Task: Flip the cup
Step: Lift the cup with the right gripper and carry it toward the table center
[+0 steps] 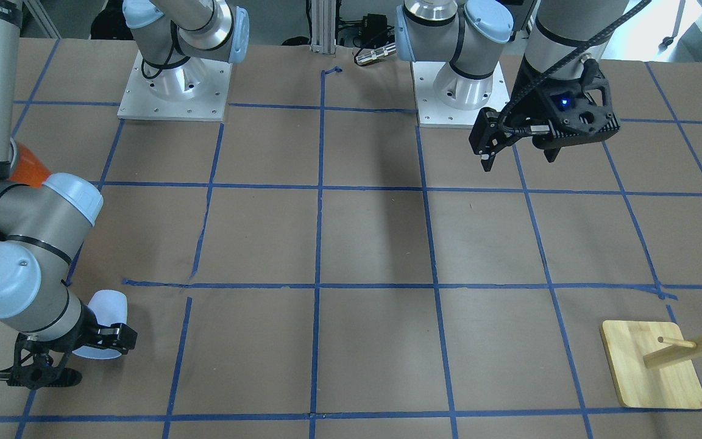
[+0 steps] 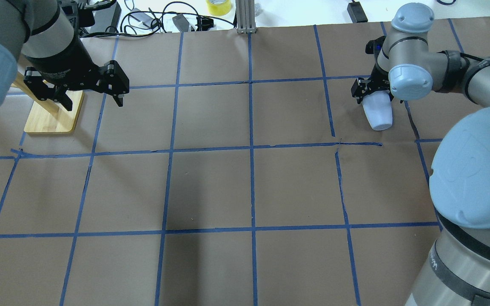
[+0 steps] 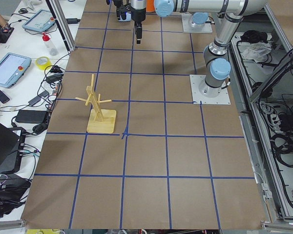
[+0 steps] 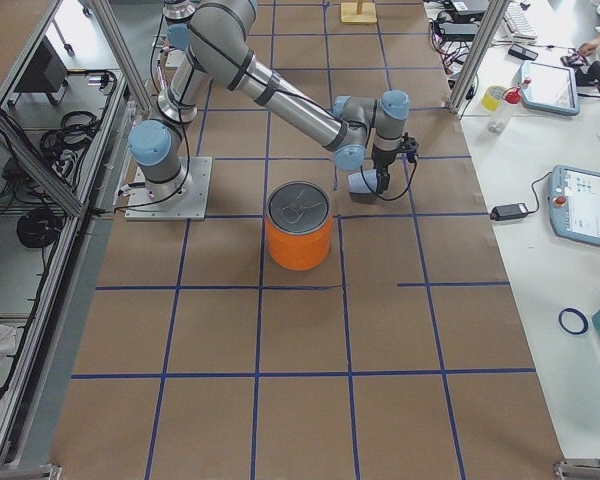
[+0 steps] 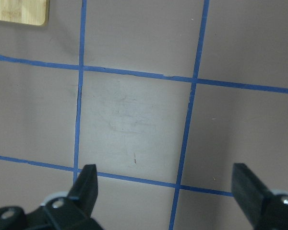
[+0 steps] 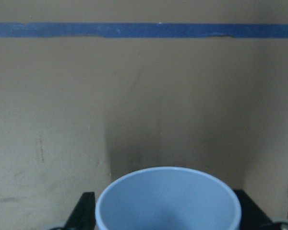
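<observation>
The cup [image 2: 379, 112] is a small pale blue-white tumbler, tilted over on its side on the brown table. My right gripper [image 2: 372, 91] is open around the cup, with a finger on each side. The front view shows the cup [image 1: 106, 317] by that gripper [image 1: 107, 338] at the lower left. In the right wrist view the cup's open mouth [image 6: 168, 203] sits between the fingers [image 6: 85, 208]. It also shows in the right side view [image 4: 358, 182]. My left gripper [image 2: 93, 101] is open and empty above the table, also seen from the front [image 1: 518, 160] and its own wrist [image 5: 166, 184].
A large orange can with a silver top [image 4: 300, 225] stands close to the cup, on the robot's side of it. A wooden peg rack on a square base [image 2: 51, 119] stands on the table well below my left gripper, also seen from the front [image 1: 652, 366]. Blue tape lines grid the table.
</observation>
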Robot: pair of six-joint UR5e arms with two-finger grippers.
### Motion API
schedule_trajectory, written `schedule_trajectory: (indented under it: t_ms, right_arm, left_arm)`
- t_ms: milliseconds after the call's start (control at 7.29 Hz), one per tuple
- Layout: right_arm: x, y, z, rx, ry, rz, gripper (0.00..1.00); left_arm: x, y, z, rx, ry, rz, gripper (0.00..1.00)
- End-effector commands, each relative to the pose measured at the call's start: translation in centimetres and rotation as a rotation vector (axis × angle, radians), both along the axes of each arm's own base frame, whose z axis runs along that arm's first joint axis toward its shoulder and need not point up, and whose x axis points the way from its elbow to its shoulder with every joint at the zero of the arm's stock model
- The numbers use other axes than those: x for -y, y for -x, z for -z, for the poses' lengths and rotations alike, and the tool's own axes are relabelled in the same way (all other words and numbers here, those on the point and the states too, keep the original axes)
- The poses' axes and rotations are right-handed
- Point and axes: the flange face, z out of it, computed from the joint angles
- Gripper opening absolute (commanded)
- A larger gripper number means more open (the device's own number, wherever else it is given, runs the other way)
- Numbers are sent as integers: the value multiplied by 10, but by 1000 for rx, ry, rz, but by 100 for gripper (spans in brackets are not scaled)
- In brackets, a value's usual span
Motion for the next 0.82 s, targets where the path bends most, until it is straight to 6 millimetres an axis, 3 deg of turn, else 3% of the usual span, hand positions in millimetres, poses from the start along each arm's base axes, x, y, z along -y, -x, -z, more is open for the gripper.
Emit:
schedule_trajectory:
  t_ms: [0, 137, 275, 412, 549, 686]
  right_arm:
    - [-9, -2, 8, 5, -21, -13, 99]
    - [-8, -2, 8, 3, -16, -20, 95]
    - [-7, -1, 6, 2, -10, -23, 78]
    - [-6, 0, 4, 12, -4, -26, 24]
    - [-2, -3, -17, 5, 32, -83, 11]
    - [-3, -12, -39, -2, 61, -172, 9]
  left_arm:
    - [1, 0, 0, -1, 2, -1, 100]
    - [1, 0, 0, -1, 2, -1, 100]
    - [1, -1, 0, -1, 2, -2, 100]
    - [0, 0, 1, -1, 1, -1, 100]
    - [1, 0, 1, -3, 1, -1, 100]
    - [1, 0, 1, -3, 1, -1, 100]
